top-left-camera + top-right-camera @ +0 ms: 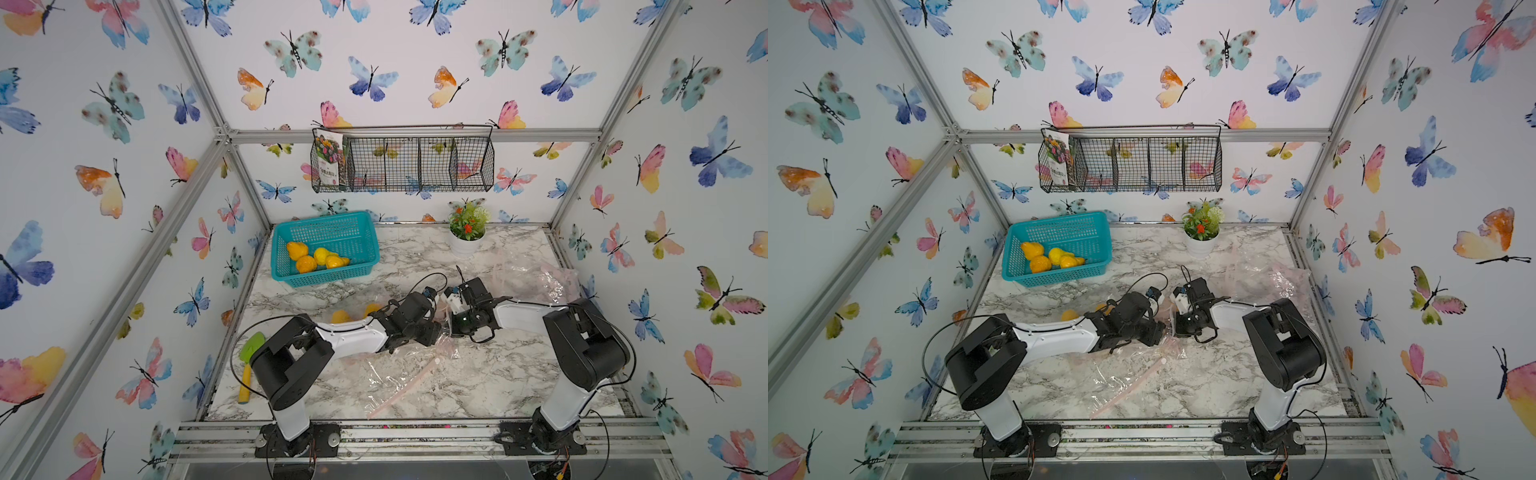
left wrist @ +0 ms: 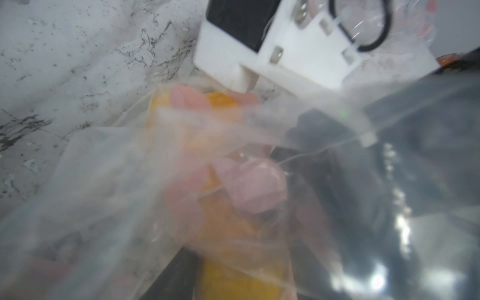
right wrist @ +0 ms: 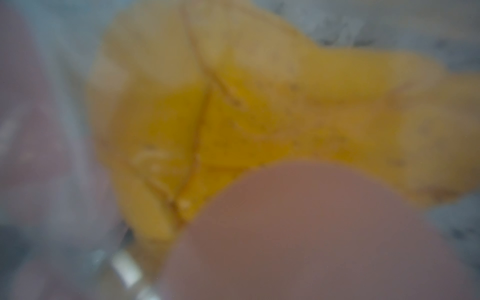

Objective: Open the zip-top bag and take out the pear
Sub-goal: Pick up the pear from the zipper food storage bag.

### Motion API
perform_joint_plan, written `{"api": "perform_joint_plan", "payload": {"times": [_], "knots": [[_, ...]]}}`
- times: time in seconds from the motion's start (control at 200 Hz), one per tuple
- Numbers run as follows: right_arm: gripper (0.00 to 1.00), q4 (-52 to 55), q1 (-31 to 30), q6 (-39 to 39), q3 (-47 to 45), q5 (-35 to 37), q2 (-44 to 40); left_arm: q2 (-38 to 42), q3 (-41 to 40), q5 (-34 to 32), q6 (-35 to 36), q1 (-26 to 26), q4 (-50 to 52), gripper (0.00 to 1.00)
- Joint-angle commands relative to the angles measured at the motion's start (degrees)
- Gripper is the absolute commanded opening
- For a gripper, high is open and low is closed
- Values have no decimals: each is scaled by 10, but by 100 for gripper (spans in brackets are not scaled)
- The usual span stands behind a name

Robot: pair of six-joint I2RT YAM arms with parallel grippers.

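working mid table [image 1: 498, 374], both arms meeting over zip-top bag [image 2: 117, 168]. pear [image 2: 218, 100] lies inside film, under both tools, not yet out. right gripper [image 1: 454, 308] pressed together, looks pinched on bag's pink rim. left gripper [image 1: 438, 332]: spread or not, cannot tell, film hides it. zip open or not, unclear. left to do: reach in, lift pear clear. basket [image 1: 332, 277] at far left corner holds other pears [image 1: 318, 257].

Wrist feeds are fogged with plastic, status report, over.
Right gripper shut on bag zip edge; left gripper under plastic, jaws unclear. Pear inside bag. Plastic covers left wrist view.
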State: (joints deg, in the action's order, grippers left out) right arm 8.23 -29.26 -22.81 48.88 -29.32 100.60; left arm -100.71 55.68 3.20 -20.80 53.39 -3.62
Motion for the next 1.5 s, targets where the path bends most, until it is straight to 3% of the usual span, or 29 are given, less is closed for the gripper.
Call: {"api": "perform_joint_plan", "payload": {"times": [0.0,0.195,0.41,0.691,0.851,0.891,0.981,1.116,1.341,1.497], "knots": [[9,10,-15,-3,-14,3,-7,-45,-3,-35,-4,21,74,64],[7,43,-14,-2,-1,61,-8,-57,-23,-9,-8,19,72,75],[3,70,4,-31,2,192,-47,-48,-72,49,-15,13,55,75],[2,67,50,-30,-4,226,-114,56,-149,62,-4,2,-8,48],[5,42,56,-10,-11,154,-144,110,-164,79,14,-8,-40,41],[14,34,56,-6,-14,122,-149,116,-166,90,15,-13,-47,39],[45,10,56,-9,-26,58,-151,126,-178,128,12,-30,-76,35],[64,-43,59,-26,-58,-14,-145,145,-208,190,0,-56,-137,31],[64,-156,63,-110,-97,-121,-120,139,-215,240,-1,-68,-177,29],[62,-171,63,-136,-102,-97,-88,127,-216,264,-8,-69,-196,29]]}}
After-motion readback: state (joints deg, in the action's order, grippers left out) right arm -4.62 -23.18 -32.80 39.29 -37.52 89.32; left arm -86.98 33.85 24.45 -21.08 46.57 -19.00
